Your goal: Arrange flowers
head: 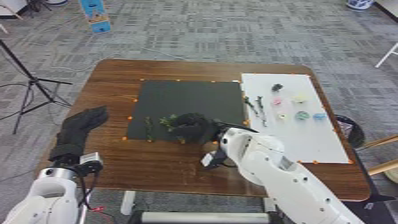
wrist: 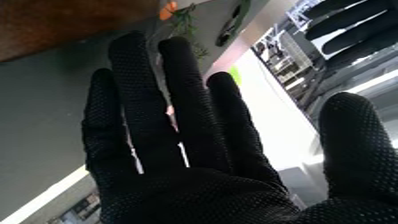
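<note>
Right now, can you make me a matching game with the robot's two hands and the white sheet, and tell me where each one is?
Things:
1. left hand
2. right hand
3. white sheet

Places:
A. under the pink flower
B. beside the dark mat, on its left
C. over the dark mat

Right pairs: 1-B, 2-C, 3-A
</note>
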